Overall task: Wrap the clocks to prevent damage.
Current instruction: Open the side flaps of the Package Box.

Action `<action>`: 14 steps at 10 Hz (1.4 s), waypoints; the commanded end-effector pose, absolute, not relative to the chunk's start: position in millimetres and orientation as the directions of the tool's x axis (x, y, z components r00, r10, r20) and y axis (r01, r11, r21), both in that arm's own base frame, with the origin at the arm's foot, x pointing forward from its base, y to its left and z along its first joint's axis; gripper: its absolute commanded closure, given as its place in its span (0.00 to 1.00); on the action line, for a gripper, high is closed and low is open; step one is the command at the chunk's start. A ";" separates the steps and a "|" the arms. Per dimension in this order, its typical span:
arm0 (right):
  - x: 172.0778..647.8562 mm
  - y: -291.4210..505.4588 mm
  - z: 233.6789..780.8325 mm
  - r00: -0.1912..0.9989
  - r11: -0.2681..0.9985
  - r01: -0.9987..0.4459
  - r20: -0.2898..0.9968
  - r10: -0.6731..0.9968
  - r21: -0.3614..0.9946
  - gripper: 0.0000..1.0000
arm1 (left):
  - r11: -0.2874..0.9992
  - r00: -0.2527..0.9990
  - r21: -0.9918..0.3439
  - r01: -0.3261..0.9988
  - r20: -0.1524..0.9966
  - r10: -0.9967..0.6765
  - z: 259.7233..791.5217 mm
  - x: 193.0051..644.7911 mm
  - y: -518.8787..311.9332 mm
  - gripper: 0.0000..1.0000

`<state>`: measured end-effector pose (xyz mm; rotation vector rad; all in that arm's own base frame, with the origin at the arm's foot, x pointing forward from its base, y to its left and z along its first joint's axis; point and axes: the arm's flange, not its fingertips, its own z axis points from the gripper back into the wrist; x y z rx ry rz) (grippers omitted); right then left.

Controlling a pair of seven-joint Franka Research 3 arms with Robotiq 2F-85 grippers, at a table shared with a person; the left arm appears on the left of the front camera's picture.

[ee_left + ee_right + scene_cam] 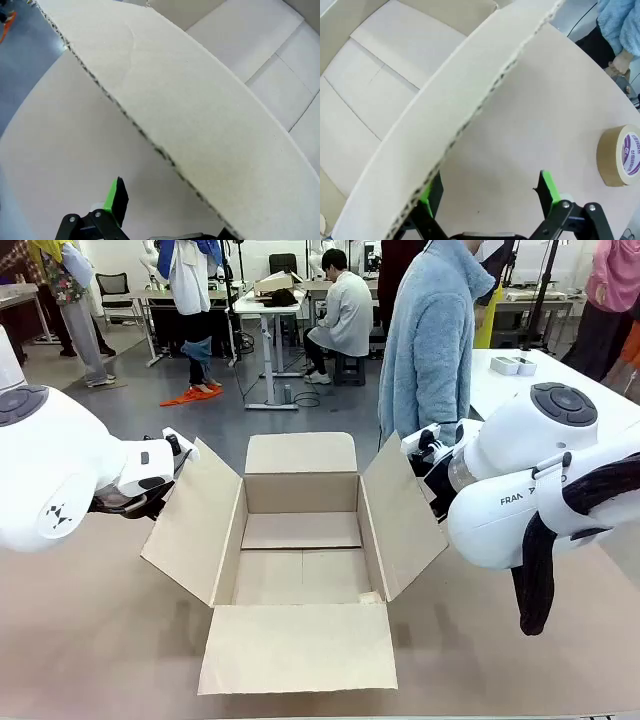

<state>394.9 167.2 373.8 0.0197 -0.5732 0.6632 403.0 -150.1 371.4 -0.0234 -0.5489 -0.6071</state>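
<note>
An open cardboard box (300, 495) sits in the middle of a pale table (90, 640), its four flaps folded outward and its bare floor showing. The left gripper (172, 453) hangs at the outer edge of the left flap (195, 525) with its claw spread wide. In its wrist view one green-padded finger (118, 197) stands over the table and the other is hidden behind the cardboard. The right gripper (489, 182) is spread just as wide across the edge of the right flap (405, 515), which runs close by one finger (431, 192) – whether it touches is unclear. A roll of brown tape (620, 155) lies on the table beyond that flap. A person (430, 340) in a fuzzy light-blue coat stands at the far side.
</note>
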 end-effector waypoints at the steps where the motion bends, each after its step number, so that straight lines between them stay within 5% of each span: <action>1: 394.9 167.3 373.8 0.640 0.794 -0.587 0.509 0.576 -0.161 0.00 | 0.825 0.683 0.137 0.548 0.496 -0.536 371.4 403.0 -150.2 0.00; 14: 394.8 167.4 373.8 0.639 0.793 -0.587 0.508 0.577 -0.162 0.00 | 0.825 0.683 0.137 0.548 0.496 -0.536 371.4 403.0 -150.2 0.00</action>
